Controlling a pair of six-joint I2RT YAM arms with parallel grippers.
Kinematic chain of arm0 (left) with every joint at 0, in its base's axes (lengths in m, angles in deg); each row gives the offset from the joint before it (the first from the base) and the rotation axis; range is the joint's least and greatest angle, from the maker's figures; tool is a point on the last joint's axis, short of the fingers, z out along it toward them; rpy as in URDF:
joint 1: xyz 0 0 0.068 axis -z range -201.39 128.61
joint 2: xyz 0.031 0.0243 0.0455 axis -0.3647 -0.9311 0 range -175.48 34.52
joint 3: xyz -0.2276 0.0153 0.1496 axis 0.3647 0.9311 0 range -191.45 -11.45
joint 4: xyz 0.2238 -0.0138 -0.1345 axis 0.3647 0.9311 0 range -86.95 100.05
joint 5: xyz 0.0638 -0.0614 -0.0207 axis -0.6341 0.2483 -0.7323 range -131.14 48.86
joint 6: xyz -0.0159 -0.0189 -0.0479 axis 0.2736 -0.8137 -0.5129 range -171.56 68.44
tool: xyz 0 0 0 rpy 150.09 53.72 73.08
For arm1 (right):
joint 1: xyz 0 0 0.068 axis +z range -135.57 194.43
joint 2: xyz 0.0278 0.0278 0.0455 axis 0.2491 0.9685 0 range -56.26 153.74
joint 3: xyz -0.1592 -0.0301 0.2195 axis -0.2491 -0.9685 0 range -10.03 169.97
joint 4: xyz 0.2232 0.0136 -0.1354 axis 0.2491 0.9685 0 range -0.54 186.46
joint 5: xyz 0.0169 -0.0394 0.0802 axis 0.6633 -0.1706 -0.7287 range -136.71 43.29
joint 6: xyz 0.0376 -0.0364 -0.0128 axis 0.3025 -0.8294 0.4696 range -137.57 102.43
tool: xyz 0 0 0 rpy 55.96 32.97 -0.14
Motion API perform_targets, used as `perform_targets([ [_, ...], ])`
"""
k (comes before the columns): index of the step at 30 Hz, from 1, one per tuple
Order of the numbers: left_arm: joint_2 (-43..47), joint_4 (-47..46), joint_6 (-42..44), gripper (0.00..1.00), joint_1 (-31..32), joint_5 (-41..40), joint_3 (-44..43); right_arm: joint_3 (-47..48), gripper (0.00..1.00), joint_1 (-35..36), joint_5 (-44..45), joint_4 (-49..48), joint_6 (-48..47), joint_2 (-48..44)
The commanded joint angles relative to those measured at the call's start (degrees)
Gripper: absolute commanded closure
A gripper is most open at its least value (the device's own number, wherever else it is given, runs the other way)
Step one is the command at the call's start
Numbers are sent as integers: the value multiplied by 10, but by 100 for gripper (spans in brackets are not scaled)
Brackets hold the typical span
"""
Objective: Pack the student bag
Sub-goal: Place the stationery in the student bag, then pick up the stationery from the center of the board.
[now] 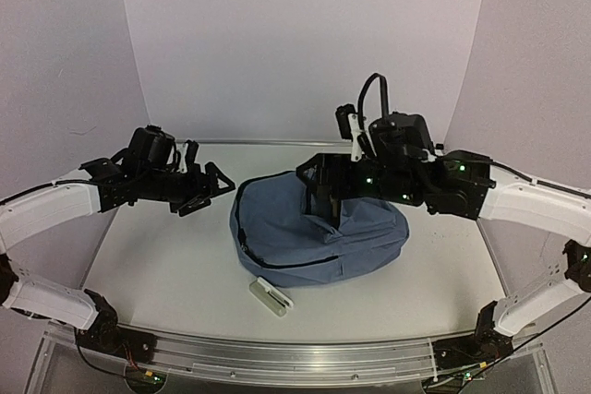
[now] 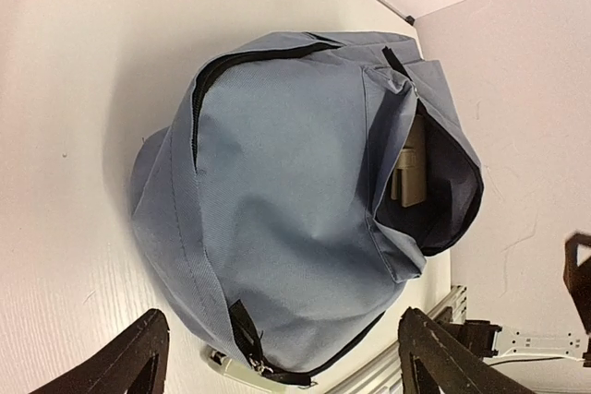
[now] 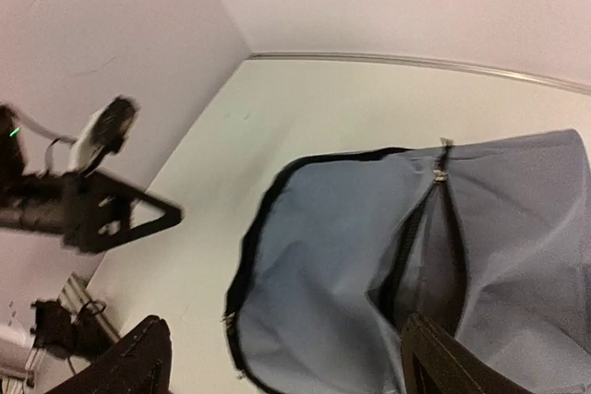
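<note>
Left jaws: spread wide, nothing between fingertips (image 2: 138, 357), hovering over tabletop (image 1: 157, 265). Student bag (image 1: 314, 237) lies just right of them, apart, not touched. Bag slate-blue, black zippers, slumped on tabletop. One zip gaping, dark lining showing, beige blocky item (image 2: 410, 173) inside opening. Small white flat object (image 1: 271, 297) on tabletop at bag's near edge, nearer arm bases than either jaws. Right jaws: spread wide, empty, fingertips (image 3: 138, 362) hanging directly over bag's open zipper; contact with fabric unclear.
</note>
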Motion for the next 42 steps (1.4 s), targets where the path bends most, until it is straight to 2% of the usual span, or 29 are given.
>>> perform_targets([
  [1, 30, -22, -13, 12, -44, 60, 29, -38, 14, 96, -29, -26, -48, -2],
  [4, 37, -50, -37, 12, -71, 82, 54, -66, 13, 146, -52, -50, -25, 24],
  [10, 45, -73, -54, 11, -76, 90, 78, -64, 13, 211, -64, -62, 21, 121],
  [15, 58, -69, -61, 11, -76, 87, 90, -72, 9, 214, -29, -64, 71, 191],
  [21, 73, -62, -64, 11, -76, 84, 96, -66, 5, 204, -21, -65, 89, 263],
  [35, 75, -51, -66, 11, -76, 82, 94, -69, 3, 186, 29, -57, 86, 306],
  [38, 72, -51, -65, 11, -76, 84, 90, -66, 6, 180, 36, -57, 82, 318],
  [42, 69, -46, -61, 11, -76, 88, 83, -55, 27, 180, 40, -57, 65, 330],
])
